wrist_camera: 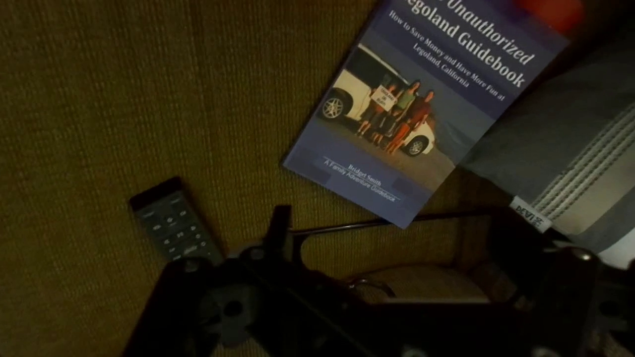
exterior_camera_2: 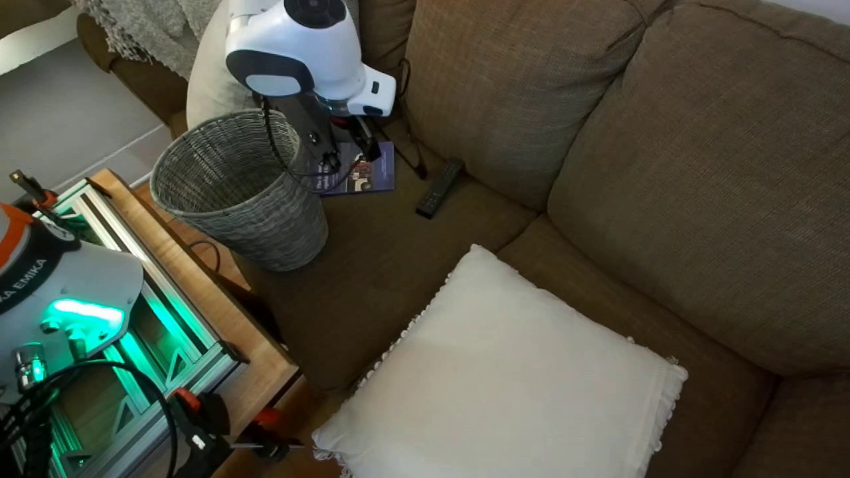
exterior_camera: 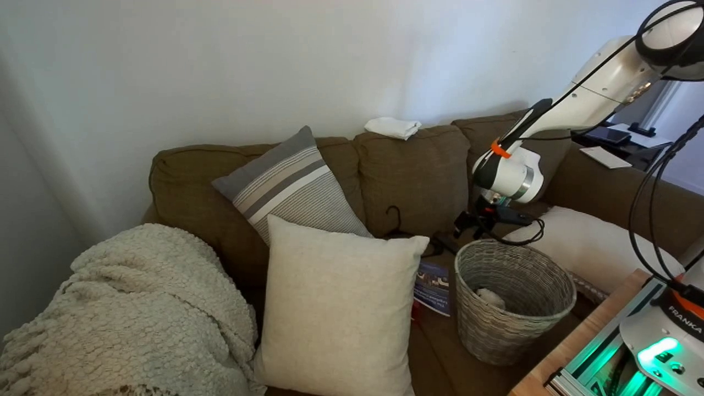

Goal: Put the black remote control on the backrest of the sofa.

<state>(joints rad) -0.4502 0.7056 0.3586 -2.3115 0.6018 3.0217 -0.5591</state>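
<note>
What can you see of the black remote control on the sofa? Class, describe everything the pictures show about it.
The black remote control is a slim oblong that looks like plastic, with rows of small, pale-marked buttons and a plain dark strip across one end. It lies flat, buttons up, on the brown seat cushion, with one end near the foot of the backrest; whether they touch is unclear. The gripper is apart from it and hides part of it in the wrist view.

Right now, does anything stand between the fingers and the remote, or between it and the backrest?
In an exterior view, one end of the black hanger lies between the fingers and the remote; a low approach might snag it. Nothing visible stands between the remote and the backrest.
</note>
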